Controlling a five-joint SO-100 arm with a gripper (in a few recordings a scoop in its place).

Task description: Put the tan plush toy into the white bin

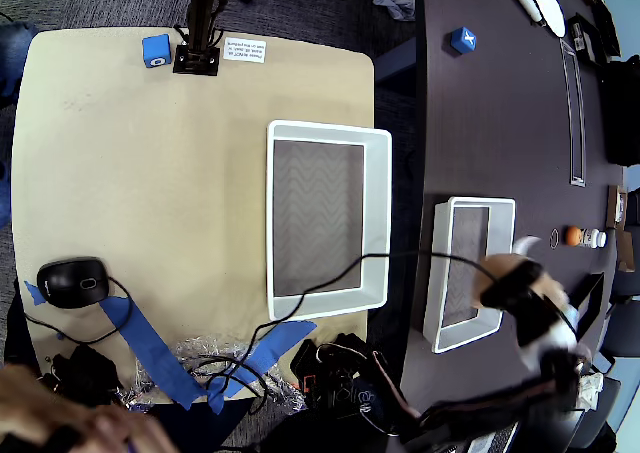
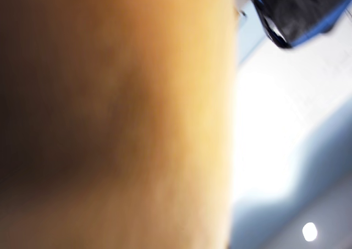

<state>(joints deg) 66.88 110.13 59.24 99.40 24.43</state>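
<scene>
The tan plush toy [image 1: 505,273] hangs blurred in the air over the dark table, just right of a smaller white bin [image 1: 437,273]. My gripper [image 1: 522,298], black and motion-blurred, is shut on the toy from the lower right. The white bin [image 1: 378,213], larger with thick walls and a grey wavy floor, stands on the tan table to the left, with nothing inside. In the wrist view the tan plush toy [image 2: 110,117] presses close to the lens as an orange-tan blur, with a dark fingertip [image 2: 297,12] at the top right.
A black mouse [image 1: 72,281] and strips of blue tape [image 1: 150,348] lie at the tan table's lower left. One blue cube [image 1: 156,50] sits at its top, another [image 1: 462,40] on the dark table. Cables [image 1: 330,368] tangle along the bottom edge.
</scene>
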